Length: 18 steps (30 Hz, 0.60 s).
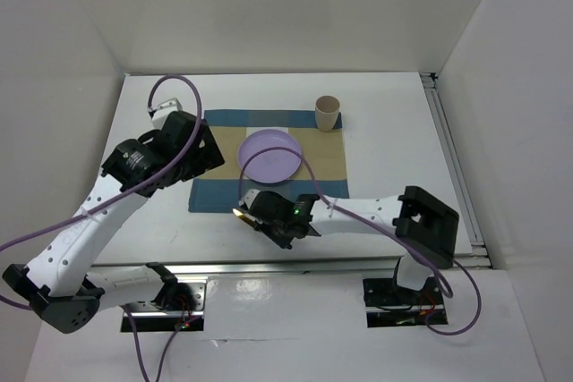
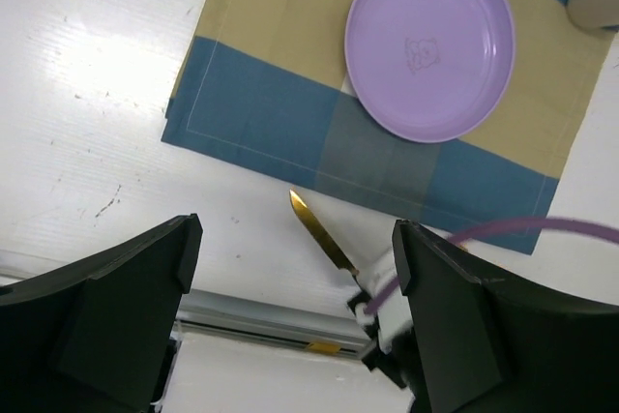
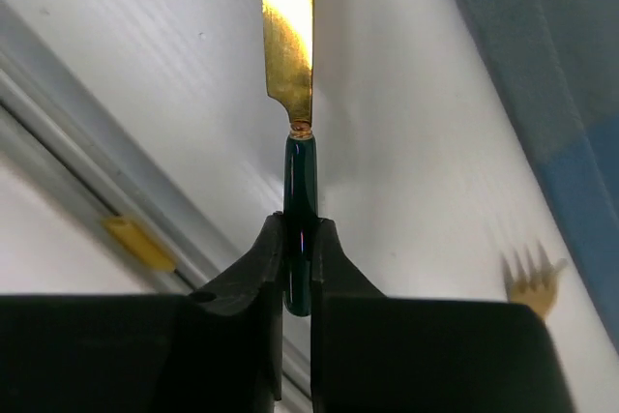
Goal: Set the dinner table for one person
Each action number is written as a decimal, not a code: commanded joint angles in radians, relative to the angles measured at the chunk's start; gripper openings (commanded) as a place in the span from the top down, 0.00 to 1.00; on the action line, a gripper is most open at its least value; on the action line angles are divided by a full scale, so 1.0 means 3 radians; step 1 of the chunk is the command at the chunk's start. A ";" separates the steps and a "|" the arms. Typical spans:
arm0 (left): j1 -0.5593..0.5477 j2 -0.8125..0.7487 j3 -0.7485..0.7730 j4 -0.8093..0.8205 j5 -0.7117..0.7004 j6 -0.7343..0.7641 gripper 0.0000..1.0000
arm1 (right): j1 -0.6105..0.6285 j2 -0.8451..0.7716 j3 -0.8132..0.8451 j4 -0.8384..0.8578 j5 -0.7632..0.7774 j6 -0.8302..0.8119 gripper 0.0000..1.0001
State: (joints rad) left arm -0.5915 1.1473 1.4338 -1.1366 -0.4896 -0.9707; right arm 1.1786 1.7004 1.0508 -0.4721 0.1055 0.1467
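Observation:
The white dinner table (image 1: 394, 131) carries a blue-and-tan checked placemat (image 1: 215, 187) with a purple plate (image 1: 269, 155) on it. A tan cup (image 1: 327, 113) stands at the mat's far right corner. My right gripper (image 3: 300, 249) is shut on the dark green handle of a gold-bladed knife (image 3: 288, 36), held just in front of the mat's near edge; the blade (image 1: 240, 213) points left. The knife also shows in the left wrist view (image 2: 321, 229). A gold fork (image 3: 534, 282) lies on the table near the mat's edge. My left gripper (image 2: 290, 316) is open and empty, raised over the mat's left side (image 1: 201, 151).
A silver rail (image 1: 269, 266) runs along the table's near edge, close to the knife, and another rail (image 1: 452, 158) runs along the right edge. White walls enclose the back and both sides. The right arm (image 1: 367, 214) stretches across the near right of the table.

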 commanded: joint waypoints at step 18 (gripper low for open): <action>0.0018 0.0205 0.0273 0.0041 -0.0147 0.0239 0.00 | -0.2001 -0.0373 0.0184 -0.0288 0.0282 0.1746 1.00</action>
State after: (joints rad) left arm -0.5911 1.2072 1.4971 -1.1370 -0.5266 -0.9207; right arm 0.5976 1.5066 1.0565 -0.5560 0.1749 0.5846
